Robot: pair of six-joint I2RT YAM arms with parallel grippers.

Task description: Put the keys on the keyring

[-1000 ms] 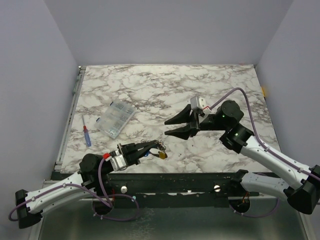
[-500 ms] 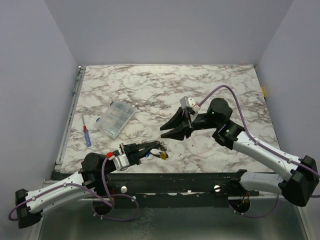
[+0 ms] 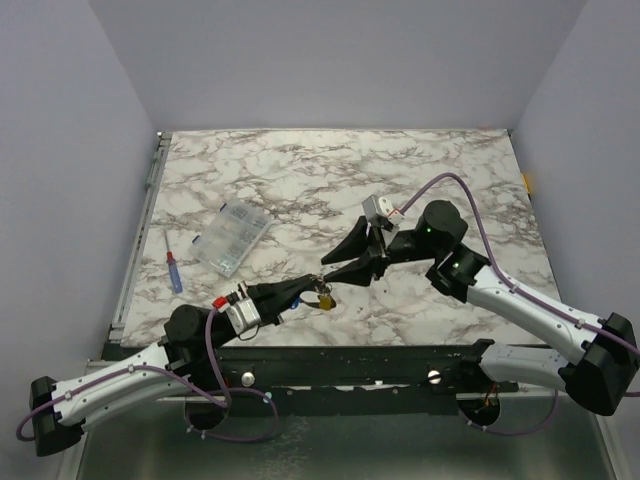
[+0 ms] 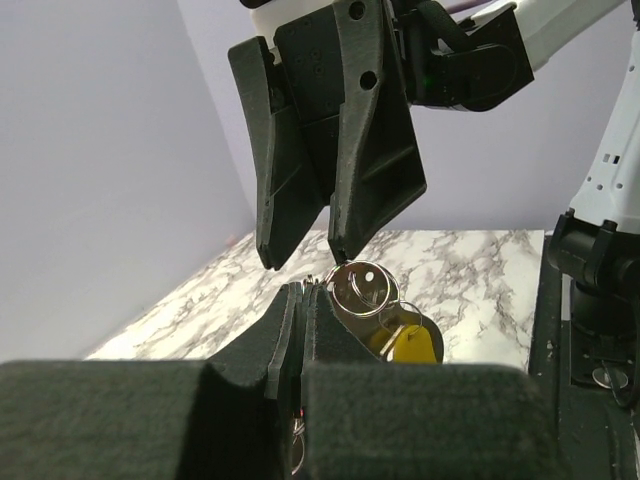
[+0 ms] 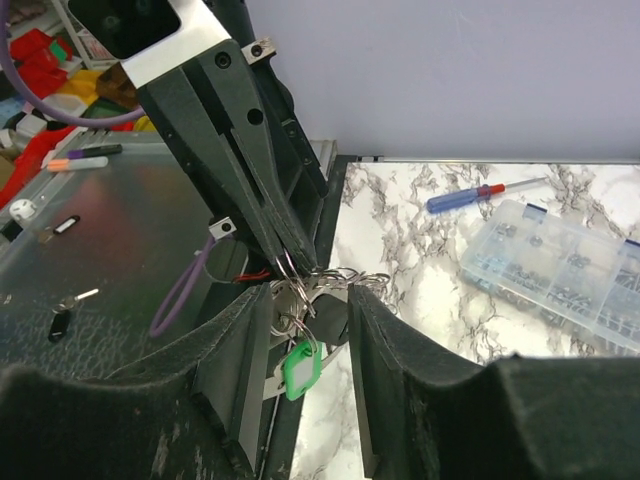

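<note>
The left tool (image 3: 306,291) is clamped tight on the keyring (image 4: 358,288), holding it up off the counter (image 3: 300,170) so the other arm can work on it. The yellow key (image 4: 408,345) and green key (image 5: 297,372) dangle below. The right tool (image 3: 328,270), jaws apart, straddles the ring; whether it is touching is hard to say. A second ago the two were a little apart, now they're tip to tip.

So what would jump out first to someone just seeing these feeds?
The two tools meet tip to tip near the table's front centre. The left tool is shut on the keyring, with a yellow key dangling, and the right tool stands open with its tips at the ring. Off to the left lie a clear compartment box and a blue-and-red screwdriver.
</note>
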